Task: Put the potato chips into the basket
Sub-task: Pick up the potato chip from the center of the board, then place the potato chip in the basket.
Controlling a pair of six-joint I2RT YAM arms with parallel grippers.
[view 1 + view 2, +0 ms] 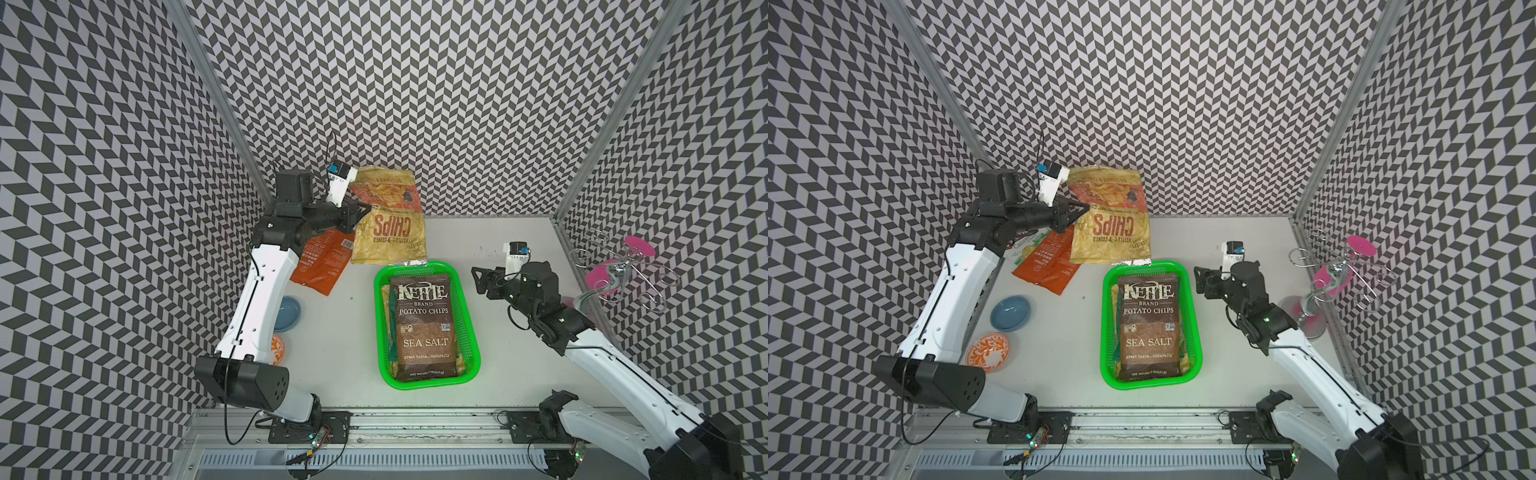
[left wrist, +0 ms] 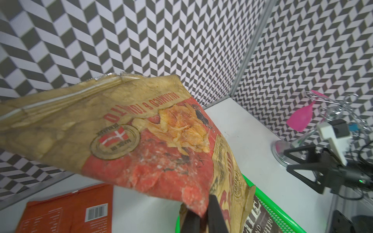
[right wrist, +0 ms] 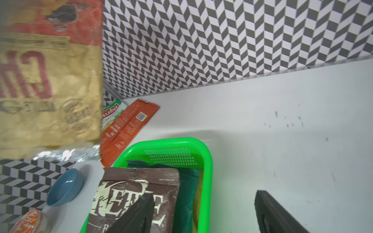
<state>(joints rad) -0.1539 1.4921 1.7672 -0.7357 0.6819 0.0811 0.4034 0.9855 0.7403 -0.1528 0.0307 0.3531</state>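
A tan "CHIPS" bag of potato chips hangs upside down in the air by the far end of the green basket. My left gripper is shut on its side edge. A brown Kettle bag lies on top in the basket, over a dark green bag. An orange bag and a green-white Chuba bag lie on the table under the left arm. My right gripper is open and empty beside the basket's far right corner.
A blue bowl and an orange patterned bowl sit at the left, by the left arm. A wire stand with pink glasses stands at the right edge. Patterned walls close in the table on three sides.
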